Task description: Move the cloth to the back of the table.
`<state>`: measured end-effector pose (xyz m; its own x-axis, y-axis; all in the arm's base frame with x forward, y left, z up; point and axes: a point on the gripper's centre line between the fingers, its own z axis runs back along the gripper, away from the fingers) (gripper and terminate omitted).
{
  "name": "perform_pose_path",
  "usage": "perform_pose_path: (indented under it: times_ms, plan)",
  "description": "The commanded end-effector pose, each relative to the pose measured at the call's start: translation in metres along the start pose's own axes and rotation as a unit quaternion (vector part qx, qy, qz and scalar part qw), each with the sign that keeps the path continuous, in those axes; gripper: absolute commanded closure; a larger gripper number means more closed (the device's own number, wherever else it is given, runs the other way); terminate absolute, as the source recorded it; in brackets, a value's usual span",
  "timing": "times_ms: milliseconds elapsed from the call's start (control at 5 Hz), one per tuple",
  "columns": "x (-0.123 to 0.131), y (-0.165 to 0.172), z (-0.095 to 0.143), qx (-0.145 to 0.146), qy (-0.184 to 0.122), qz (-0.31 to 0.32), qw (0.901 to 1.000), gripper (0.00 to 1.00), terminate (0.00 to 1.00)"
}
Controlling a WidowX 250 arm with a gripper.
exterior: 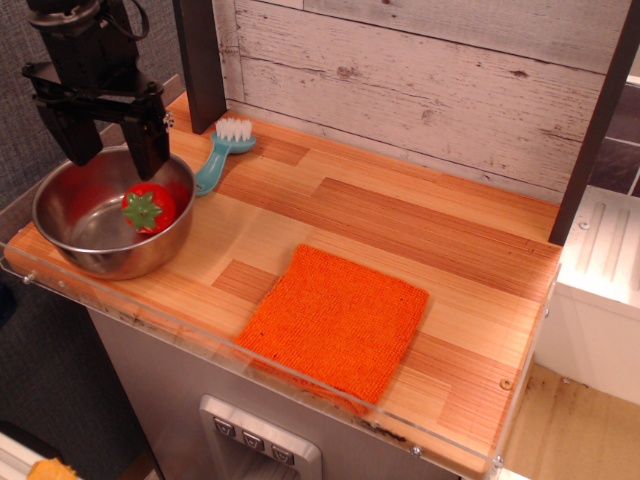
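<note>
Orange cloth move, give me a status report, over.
Black gripper open, hovering above steel bowl holding red strawberry toy. Square orange knitted cloth flat at wood table front edge, untouched. Blue brush back left, off path.

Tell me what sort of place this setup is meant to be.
Probably a toy or mock kitchen counter. A small wood-plank table with a clear rim carries a steel bowl holding a strawberry toy, a blue brush and an orange cloth, against a whitewashed plank wall. The robot hand hangs open above the bowl.

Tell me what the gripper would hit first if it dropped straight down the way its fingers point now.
Probably the steel bowl: the open gripper hangs above it, near the red strawberry toy inside. Depth from this single view is uncertain.
</note>
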<state>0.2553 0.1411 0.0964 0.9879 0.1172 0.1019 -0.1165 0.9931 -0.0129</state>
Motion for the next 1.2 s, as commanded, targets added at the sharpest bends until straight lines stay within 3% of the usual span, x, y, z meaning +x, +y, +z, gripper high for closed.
perform_pose_path:
  times_ms: [0, 600, 1000]
  plan:
    - [0.0, 0.0, 0.0, 0.0, 0.0, 0.0, 1.0, 0.0, 0.0]
    - [-0.046, -0.108, -0.009, -0.017, -0.008, -0.109, 0.9939, 0.0, 0.0]
    - [-0.042, -0.154, -0.023, -0.013, -0.016, -0.096, 0.9952, 0.0, 0.0]
